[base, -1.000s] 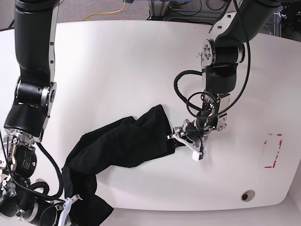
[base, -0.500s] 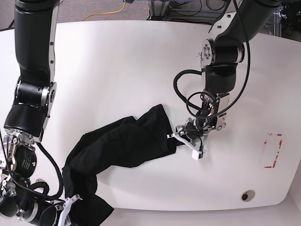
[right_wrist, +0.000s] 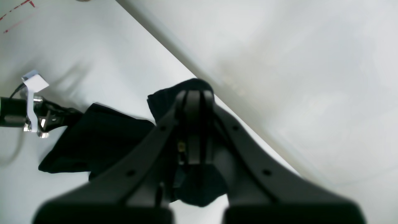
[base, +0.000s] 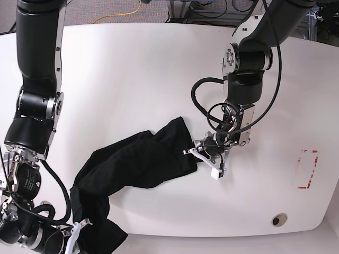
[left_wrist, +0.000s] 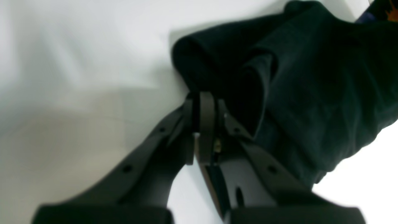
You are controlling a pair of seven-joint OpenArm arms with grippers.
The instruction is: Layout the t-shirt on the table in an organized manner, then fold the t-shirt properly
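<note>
Here, left gripper point(left_wrist: 203, 102) clamped on the t-shirt point(base: 143, 161) edge, right gripper point(right_wrist: 194, 96) clamped on another part, held up high above the table point(base: 132, 69).

T-shirt point(base: 135, 164) is bunched and partly lifted off the bench point(base: 132, 69), running from mid-bench toward the near left corner in base view. Left tool point(base: 197, 153) is sitting at its right end; right tool point(right_wrist: 194, 96) is held high at its near-left end, by the bench edge. Tape outline point(base: 307, 168) is lying well apart, far right, with a grommet hole point(base: 278, 219) nearer the front edge.
</note>
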